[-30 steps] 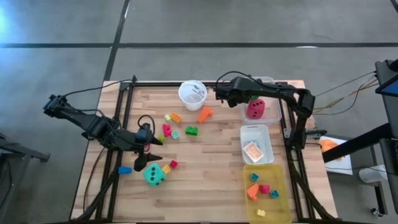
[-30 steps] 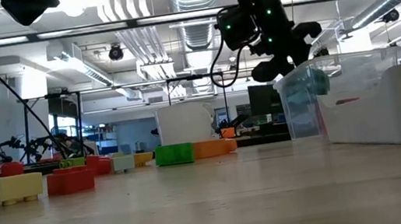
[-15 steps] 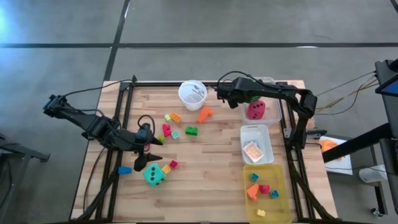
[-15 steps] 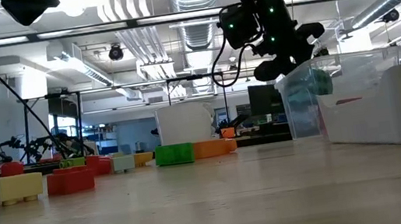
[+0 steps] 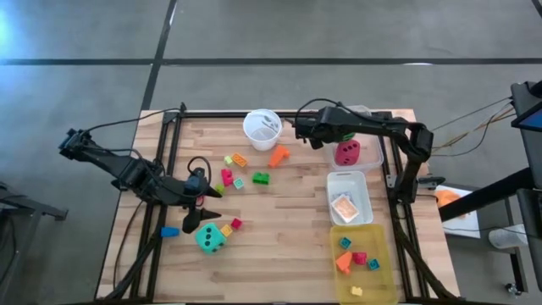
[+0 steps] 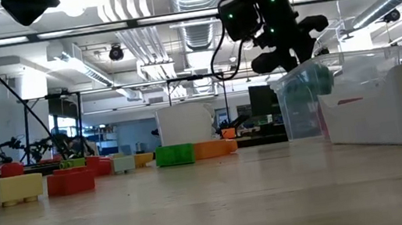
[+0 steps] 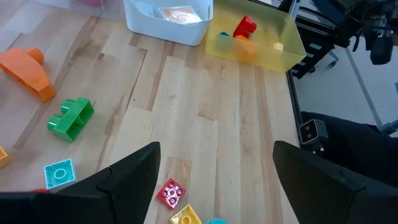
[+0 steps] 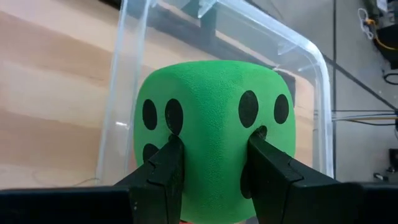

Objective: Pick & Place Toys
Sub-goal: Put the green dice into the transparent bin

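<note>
Two arms over the wooden bench (image 5: 279, 220). The right gripper (image 8: 211, 163) has its jaws clamped on the green foam die with dark pips (image 8: 211, 140), pressing into its sides; in the high view this gripper (image 5: 332, 131) hangs over the clear rectangular plastic bin (image 5: 373, 157) at about 1 o'clock on the bench, with the red-pink foam die (image 5: 347, 152) lying inside that bin. In the low view the same gripper (image 6: 287, 51) sits just above the clear bin's rim.

The left gripper (image 5: 203, 206) hovers at about 8 o'clock, jaws apart, with nothing between them in the left wrist view. The teal foam die (image 5: 210, 238) lies on the bench just beside it, toward 6 o'clock, a small blue block (image 5: 169, 230) next to that.

Loose plastic pieces lie mid-bench: an orange wedge-shaped block (image 5: 278, 155), a green studded brick (image 5: 261, 178), a pink block (image 5: 227, 176). The white round cup (image 5: 262, 129) stands at 12 o'clock. The white rectangular bin (image 5: 349, 182) at 3 o'clock holds a tan tile (image 5: 344, 205); the yellow rectangular bin (image 5: 383, 267) at 5 o'clock holds several small coloured blocks.
</note>
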Controlling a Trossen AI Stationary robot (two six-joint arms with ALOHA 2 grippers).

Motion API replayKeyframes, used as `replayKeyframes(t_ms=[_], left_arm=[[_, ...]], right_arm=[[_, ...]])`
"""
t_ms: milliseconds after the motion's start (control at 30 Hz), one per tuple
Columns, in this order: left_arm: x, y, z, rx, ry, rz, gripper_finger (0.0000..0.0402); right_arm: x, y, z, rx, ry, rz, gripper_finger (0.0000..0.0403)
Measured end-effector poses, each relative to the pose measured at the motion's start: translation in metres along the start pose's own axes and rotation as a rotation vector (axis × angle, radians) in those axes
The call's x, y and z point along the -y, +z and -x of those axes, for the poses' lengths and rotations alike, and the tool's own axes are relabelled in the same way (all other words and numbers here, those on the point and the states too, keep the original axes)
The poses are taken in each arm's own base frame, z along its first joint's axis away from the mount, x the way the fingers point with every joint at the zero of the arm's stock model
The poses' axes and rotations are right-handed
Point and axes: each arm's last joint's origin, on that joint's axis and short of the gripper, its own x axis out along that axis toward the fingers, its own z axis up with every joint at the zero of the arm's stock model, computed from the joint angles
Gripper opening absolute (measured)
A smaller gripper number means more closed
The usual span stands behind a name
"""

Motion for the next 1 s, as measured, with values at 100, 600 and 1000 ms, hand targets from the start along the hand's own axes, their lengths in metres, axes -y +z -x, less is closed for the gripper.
replayKeyframes(t_ms=[100,600,1000], left_arm=[[0.0,0.0,0.0,0.0,0.0,0.0,0.0314],[0.0,0.0,0.0,0.001,-0.001,0.001,0.0314],[0.0,0.0,0.0,0.004,-0.003,0.002,0.0314]], right_arm=[[0.001,0.001,0.0,0.036,-0.023,-0.036,0.0125],[-0.001,-0.013,-0.02,0.084,-0.101,-0.138,0.0122],[-0.005,-0.021,-0.031,0.07,-0.1,-0.081,0.0121]])
